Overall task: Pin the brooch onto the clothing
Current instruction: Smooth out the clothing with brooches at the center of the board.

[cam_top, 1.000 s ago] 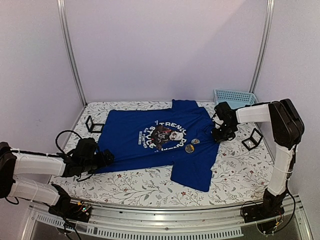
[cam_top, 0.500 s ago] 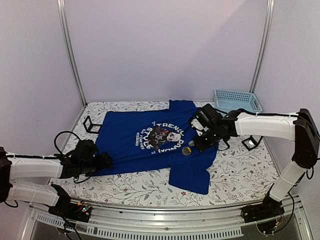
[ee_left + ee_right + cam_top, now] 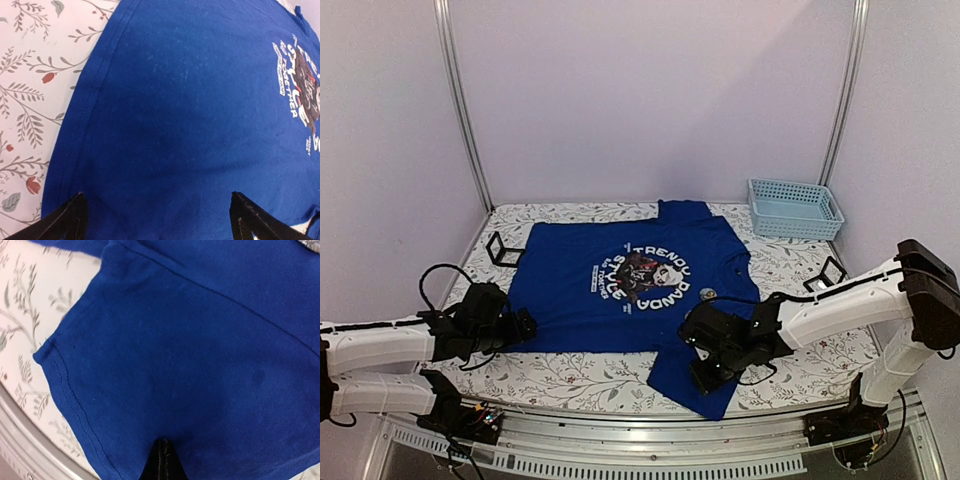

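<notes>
Top view. T-shirt (image 3: 570, 300), royal blue with a round panda print: spread flat at the middle of the floral surface (image 3: 800, 330). Brooch (image 3: 708, 294), small and round: lying on the shirt at 3 o'clock of the print. Left tool (image 3: 525, 325): at the shirt's 9 o'clock edge. Right tool (image 3: 705, 378): on the sleeve at 5 o'clock. Basket (image 3: 795, 208), pale blue: at 2 o'clock.

Left wrist view. Fingertips (image 3: 70, 222) spread wide, blue cloth below them.

Right wrist view. Fingers pressed together into one dark tip at 6 o'clock, over the sleeve; cannot tell whether cloth is caught.
</notes>
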Robot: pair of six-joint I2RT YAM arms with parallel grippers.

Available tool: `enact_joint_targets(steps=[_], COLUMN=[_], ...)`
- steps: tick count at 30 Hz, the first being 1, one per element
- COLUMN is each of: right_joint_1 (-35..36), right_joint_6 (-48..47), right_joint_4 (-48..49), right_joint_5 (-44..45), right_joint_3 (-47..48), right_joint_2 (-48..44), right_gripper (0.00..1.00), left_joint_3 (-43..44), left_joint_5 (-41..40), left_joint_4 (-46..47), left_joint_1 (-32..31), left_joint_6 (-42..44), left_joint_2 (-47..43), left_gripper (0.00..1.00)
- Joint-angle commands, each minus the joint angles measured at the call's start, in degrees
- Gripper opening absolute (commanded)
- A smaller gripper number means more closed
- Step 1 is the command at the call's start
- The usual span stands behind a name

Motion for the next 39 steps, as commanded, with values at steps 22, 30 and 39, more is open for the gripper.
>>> enact_joint_targets(steps=[22,30,39], right_joint_1=[-28.89,-39.62,-44.54], right_joint_6=[-12.99,-24.12,-24.8], right_joint_4=[-7.42,0.31,0.4], right_joint_5=[-1.33,2.48,10.09], right_joint_3=[9.87,26.83,28.53], right_joint_2=[-8.1,14.32,25.82], right_gripper=[0.08,0.04,0.04], left_joint_3=[2.73,5.53,-1.13], left_joint_5=[-4.28,0.27,3.43], left_joint_4=[-6.45,2.0,0.48], left_joint_1=[-0.56,2.88,2.63], left_joint_6=[1.91,6.21,-4.12], left_joint_2=[-9.05,8.46,6.75], left_gripper=[0.98,0.93,0.89])
